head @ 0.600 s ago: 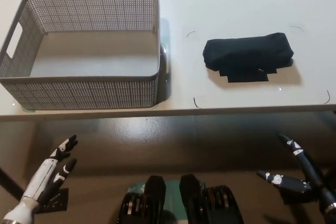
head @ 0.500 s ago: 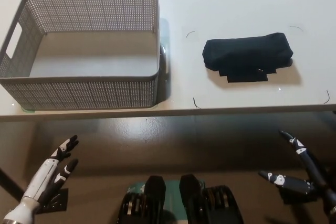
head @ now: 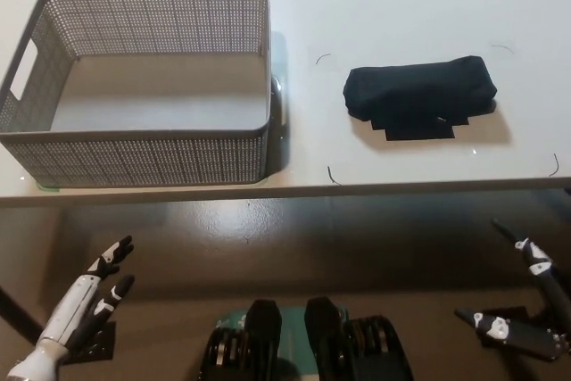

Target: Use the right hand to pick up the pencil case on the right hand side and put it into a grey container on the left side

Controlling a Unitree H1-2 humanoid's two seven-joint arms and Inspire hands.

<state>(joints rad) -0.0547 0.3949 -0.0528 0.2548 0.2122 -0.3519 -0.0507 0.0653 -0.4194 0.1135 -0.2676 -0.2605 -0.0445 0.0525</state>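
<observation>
A black pencil case (head: 420, 93) lies flat on the white table (head: 384, 6), right of centre. The grey mesh container (head: 138, 86) stands on the table's left half, with nothing inside it. My black right hand (head: 526, 310) hangs open at the lower right corner, below the table's front edge and well short of the pencil case. My white left hand (head: 85, 305) rests open at the lower left, also below the table edge.
Thin curved marks on the table outline a patch around the pencil case. A gap of bare tabletop separates the container from the case. The table's front edge (head: 285, 190) runs across the middle of the view, with brown floor beneath.
My right hand has risen and moved further to the right. The left hand has sunk slightly. Pencil case and container have not moved.
</observation>
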